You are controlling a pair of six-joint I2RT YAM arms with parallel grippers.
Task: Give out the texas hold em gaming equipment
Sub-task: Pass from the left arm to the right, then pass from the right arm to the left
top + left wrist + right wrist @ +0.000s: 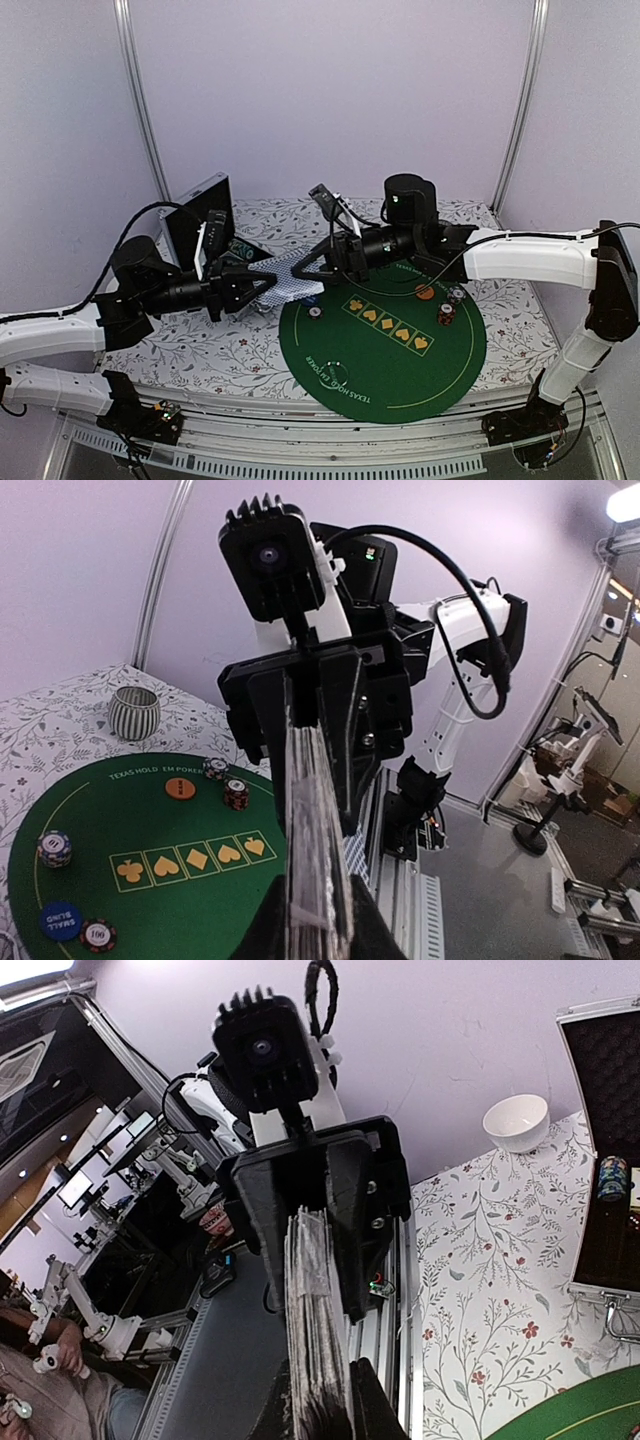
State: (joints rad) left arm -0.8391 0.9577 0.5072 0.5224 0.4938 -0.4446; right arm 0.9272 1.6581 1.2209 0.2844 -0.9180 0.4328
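Counter (210, 350): flat top under a white cloth printed with small grey leaves and red flowers.
Mat (400, 360): round green felt with a thin yellow ring, a row of five yellow card suit squares and the words TEXAS HOLD EM POKER. It lies toward the near edge, right of the middle.
Playing cards (285, 281): a thick deck with a grey-blue patterned back, held in the air above the counter, left of the middle and over the left rim of the mat. In both wrist views it is seen edge-on, as many thin white layers a little uneven.
Left gripper (262, 286): black angular plastic fingers clenched on the left end of the deck.
Right gripper (306, 268): same black fingers, grasping the opposite end of the deck, so the two grippers face each other.
Chip stacks (446, 313): short round stacks with striped edges, on the mat toward the right edge; one more chip lies at the left rim of the mat.
Orange disc (425, 292): flat, coin shaped, just beside these stacks.
Blue disc (61, 920): flat and round, printed SMALL BLIND, on the felt beside a red chip marked 100.
Case (197, 222): aluminium frame, black lining, open at the far left corner.
Cup (133, 712): round, grey, with vertical ribs, off the mat on the cloth.
Bowl (515, 1120): smooth, white, round, near the case.
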